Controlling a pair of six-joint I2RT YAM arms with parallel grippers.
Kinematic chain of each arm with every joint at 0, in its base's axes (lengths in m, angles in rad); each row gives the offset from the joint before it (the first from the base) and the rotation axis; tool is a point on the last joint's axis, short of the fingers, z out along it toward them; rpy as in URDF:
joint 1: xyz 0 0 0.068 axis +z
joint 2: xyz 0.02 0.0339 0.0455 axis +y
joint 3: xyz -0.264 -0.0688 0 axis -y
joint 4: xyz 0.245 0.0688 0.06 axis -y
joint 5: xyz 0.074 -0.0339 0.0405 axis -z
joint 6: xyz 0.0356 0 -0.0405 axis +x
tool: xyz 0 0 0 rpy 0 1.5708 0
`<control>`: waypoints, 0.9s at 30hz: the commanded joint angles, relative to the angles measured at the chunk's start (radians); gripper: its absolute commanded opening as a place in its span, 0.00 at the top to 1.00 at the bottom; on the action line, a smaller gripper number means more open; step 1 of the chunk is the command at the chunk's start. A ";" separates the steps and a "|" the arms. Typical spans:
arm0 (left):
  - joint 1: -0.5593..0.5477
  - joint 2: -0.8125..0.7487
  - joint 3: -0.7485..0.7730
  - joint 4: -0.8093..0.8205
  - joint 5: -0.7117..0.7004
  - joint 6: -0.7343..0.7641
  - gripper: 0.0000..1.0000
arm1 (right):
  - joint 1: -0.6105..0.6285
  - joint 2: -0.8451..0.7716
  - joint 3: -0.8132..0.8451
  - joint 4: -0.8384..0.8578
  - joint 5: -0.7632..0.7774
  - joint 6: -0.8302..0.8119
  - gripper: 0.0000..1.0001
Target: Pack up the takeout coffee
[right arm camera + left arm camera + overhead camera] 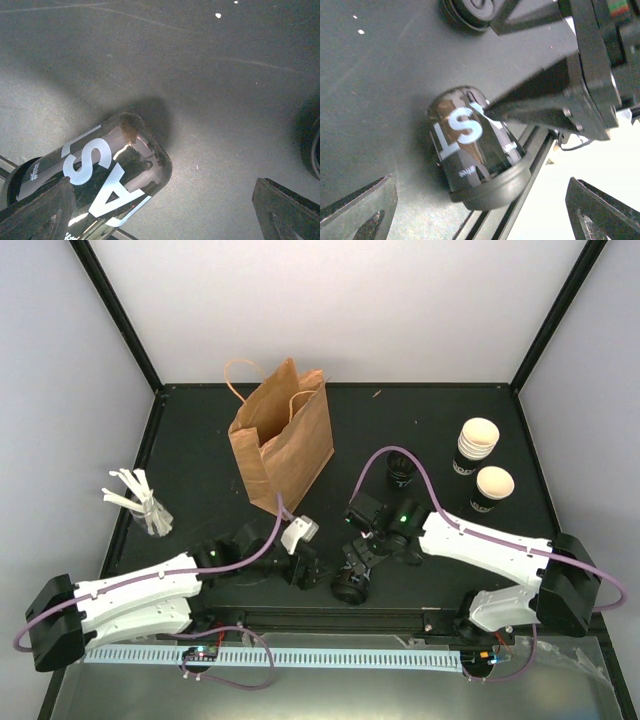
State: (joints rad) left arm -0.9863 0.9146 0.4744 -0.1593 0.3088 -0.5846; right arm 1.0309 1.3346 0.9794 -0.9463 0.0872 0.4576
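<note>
We count one paper bag (pixel 283 440) at eleven o'clock, one nested cup stack (pixel 477 447) and one single cream-lined cup (pixel 492 490) at two, one dark-inside cup (pixel 400 475) near centre, one lidded cup (pixel 350 585) lying at six, one stirrer holder (pixel 150 510) at nine.

"st", "sa" on lying cup (pixel 470 147)

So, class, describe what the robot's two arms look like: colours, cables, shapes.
Left arm and right arm: white shells, black joints, a purple cable looping along each. Left gripper and right gripper are black, with wedge-shaped fingers.
</note>
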 commanded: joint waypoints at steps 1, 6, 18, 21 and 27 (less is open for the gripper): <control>-0.086 -0.044 -0.025 0.018 -0.083 -0.005 0.05 | -0.003 -0.028 -0.025 0.059 -0.030 0.023 0.00; -0.154 -0.045 -0.046 0.030 -0.123 -0.027 0.05 | -0.009 -0.064 -0.052 0.082 -0.052 0.022 0.00; -0.190 0.025 -0.111 0.159 -0.093 0.059 0.07 | -0.012 -0.138 -0.151 0.185 -0.120 0.078 0.05; -0.189 0.033 -0.120 0.183 -0.102 0.111 0.07 | -0.031 -0.131 -0.172 0.241 -0.162 0.086 0.08; -0.189 0.070 -0.121 0.214 -0.125 0.167 0.06 | -0.133 -0.127 -0.221 0.344 -0.321 0.081 0.12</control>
State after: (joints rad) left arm -1.1675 0.9588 0.3550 -0.0059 0.2142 -0.4816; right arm 0.9451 1.2114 0.7765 -0.7013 -0.1162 0.5320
